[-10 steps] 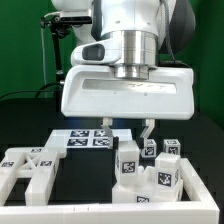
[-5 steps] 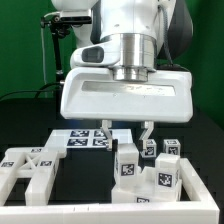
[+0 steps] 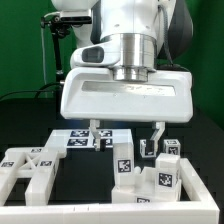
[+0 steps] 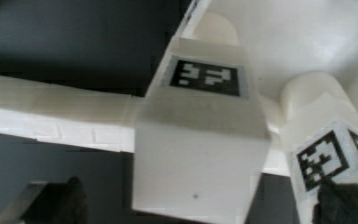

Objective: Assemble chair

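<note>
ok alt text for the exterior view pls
A large white robot gripper hangs open, fingers either side of an upright tagged white post. More tagged chair parts cluster around it; the marker board lies behind.

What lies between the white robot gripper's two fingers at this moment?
A white blocky plastic chair post with a black-and-white tag stands inside the open gripper, clear of both jaws; the exterior view shows it.

A big white robot arm point(image 3: 130, 25) with a boxy gripper point(image 3: 124, 136).
The arm is round and smooth, with a dark grey part up high and a grey ring point(image 3: 130, 55) lower down. The gripper is a wide white box with soft corners. Its two fingers point(image 3: 155, 133) are thin and light grey, darker at the ends.
</note>
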`<state>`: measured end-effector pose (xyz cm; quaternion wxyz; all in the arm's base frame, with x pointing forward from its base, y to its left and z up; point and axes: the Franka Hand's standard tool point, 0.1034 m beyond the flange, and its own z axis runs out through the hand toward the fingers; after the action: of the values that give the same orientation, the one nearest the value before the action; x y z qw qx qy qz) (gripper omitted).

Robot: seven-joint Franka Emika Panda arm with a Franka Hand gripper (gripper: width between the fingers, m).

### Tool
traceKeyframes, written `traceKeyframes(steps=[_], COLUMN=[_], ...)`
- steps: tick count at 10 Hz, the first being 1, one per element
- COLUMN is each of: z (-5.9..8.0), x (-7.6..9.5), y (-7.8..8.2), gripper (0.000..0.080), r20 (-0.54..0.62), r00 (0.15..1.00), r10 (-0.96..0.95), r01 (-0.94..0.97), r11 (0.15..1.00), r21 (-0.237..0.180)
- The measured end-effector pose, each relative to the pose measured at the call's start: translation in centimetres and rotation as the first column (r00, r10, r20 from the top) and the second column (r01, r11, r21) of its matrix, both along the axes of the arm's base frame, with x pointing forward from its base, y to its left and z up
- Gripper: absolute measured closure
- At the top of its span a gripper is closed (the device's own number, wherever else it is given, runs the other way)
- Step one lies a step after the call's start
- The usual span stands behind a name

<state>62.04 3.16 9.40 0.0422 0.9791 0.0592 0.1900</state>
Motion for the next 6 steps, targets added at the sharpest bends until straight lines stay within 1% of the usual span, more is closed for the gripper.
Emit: traceKeyframes(steps=[2,3,4,6], z=[1.2,2.0,2.2,2.0], x=[0.2,0.3,0.2,0.1], y=[-0.6,-0.5,-0.4,-0.4], gripper=[0.0151,0.0151,0.0151,0.0151], r20=[-0.016,-0.017,-0.026,-0.044], r00=[1.000,1.000,1.000,0.999], r10=[0.011,0.012,0.013,0.012], r01=[-0.011,-0.012,-0.013,-0.011], r11=[1.000,1.000,1.000,1.000], r21=[-0.001,0.003,0.005,0.005])
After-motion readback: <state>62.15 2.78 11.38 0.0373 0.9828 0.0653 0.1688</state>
